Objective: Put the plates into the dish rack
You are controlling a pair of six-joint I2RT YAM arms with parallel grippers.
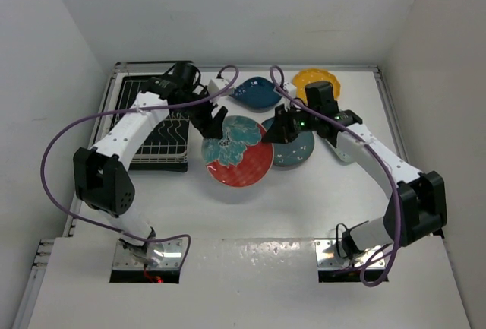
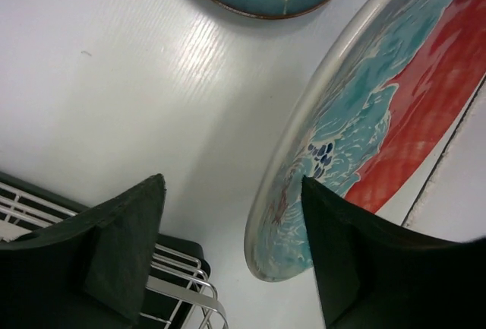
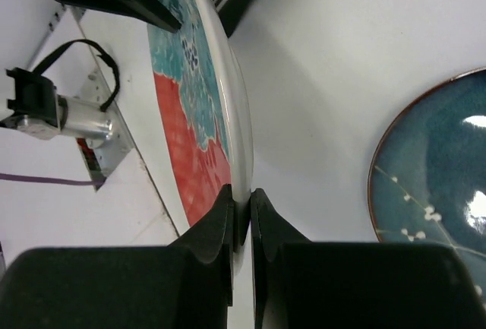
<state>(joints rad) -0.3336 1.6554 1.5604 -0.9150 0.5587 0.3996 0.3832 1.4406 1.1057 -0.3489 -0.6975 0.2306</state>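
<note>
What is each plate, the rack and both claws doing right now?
Right claw, shut on floral plate.
Left claw, open beside floral plate.
Floral plate, pinched at rim.
Teal plate, flat on table.
Leaf plate, flat on table.
Yellow plate, flat on table.
Mint plate, mostly hidden.
Rack, no plates seen inside.

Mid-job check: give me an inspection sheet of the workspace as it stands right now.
Surface: white table, no spills seen.
Job's things: red-and-teal plate tilted off the table; dark teal plate, blue leaf plate and yellow plate lying flat; pale mint plate partly hidden; dish rack, no plates seen in it.
Clutter: nothing seen.
Grippers: right gripper shut on the red-and-teal plate's rim; left gripper open astride the opposite rim.
Cables: purple cables looping above the table.
Surroundings: white walls on three sides.
</note>
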